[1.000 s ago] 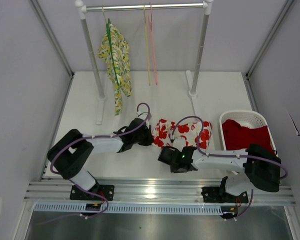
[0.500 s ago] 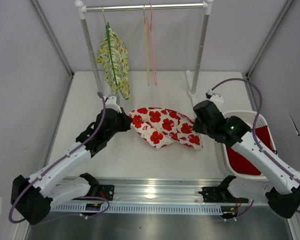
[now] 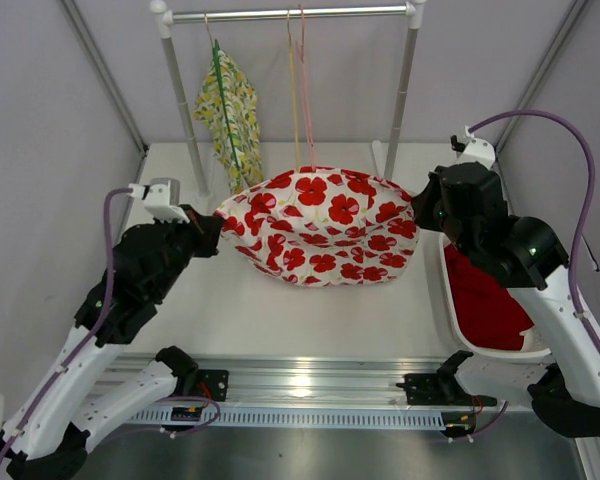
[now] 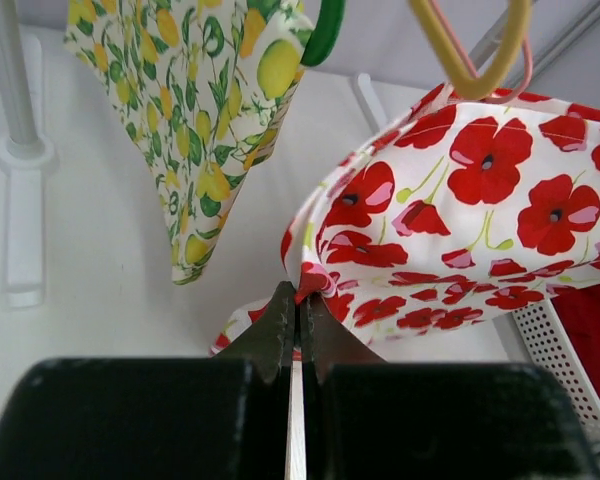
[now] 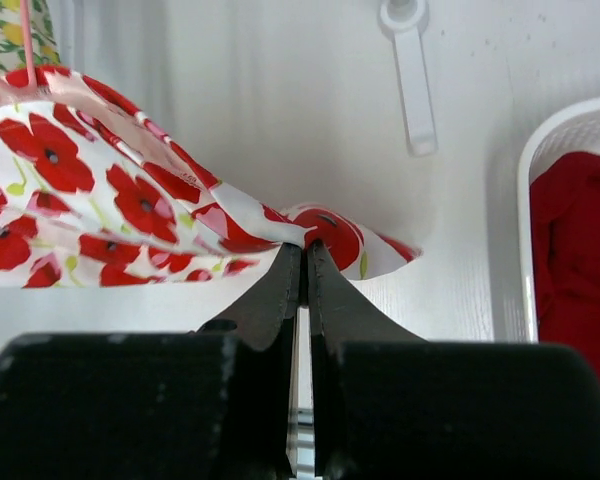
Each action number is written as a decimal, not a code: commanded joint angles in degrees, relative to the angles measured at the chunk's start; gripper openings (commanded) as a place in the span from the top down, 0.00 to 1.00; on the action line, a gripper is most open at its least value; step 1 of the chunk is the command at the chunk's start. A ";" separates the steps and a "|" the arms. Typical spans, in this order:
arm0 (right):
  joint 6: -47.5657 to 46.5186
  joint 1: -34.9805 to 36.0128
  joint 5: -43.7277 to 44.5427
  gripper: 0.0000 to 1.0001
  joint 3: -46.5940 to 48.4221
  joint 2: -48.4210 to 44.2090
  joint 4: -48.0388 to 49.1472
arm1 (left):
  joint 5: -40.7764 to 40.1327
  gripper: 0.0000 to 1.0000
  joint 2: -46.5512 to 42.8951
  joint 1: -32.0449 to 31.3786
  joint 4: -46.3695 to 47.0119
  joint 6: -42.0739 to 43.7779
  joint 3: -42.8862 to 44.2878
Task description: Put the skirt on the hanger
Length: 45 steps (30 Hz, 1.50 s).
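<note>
Between grey walls [image 3: 50, 130], skirt [image 3: 325, 225] over table [image 3: 230, 310].

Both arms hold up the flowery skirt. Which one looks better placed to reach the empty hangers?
Probably the left: its fingers pinch the skirt nearer the yellow hanger; the right arm's fingers hold the far end by the basket.

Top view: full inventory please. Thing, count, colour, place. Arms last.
table: 1, white, under everything
rail: 1, grey, far end
green hanger: 1, green, rail's left part
lemon-print garment: 1, white, yellow and green, on the green hanger
bare hangers: 2, yellow and pink, mid rail
skirt: 1, white with red poppies, stretched in the air, centre
basket: 1, white, right side
red cloth: 1, red, in basket
left gripper: black, shut on skirt's left edge
right gripper: black, shut on skirt's right edge
</note>
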 commanded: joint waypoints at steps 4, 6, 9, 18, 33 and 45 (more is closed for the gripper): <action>-7.25 1.27 2.66 1.00 6.70 -2.79 0.12 | 4.88 1.00 -6.27 0.42 -4.04 9.16 8.83; -7.78 1.79 2.14 1.00 8.71 -3.32 0.20 | 6.99 1.00 -6.19 0.42 -6.06 10.13 11.99; -8.49 2.41 0.56 1.00 10.22 -4.02 -0.41 | 10.16 1.00 -5.83 0.42 -10.28 11.19 16.30; -5.15 4.08 -1.65 1.00 2.06 -5.96 -1.03 | 14.74 1.00 -4.70 0.51 -18.82 8.21 13.52; -7.08 -20.96 -26.17 1.00 -19.32 16.88 28.93 | 4.37 1.00 22.72 7.28 11.06 -5.33 -9.44; -6.82 -28.26 -22.39 1.00 -15.27 29.37 32.46 | 9.01 0.39 33.19 7.98 22.22 -2.70 -7.31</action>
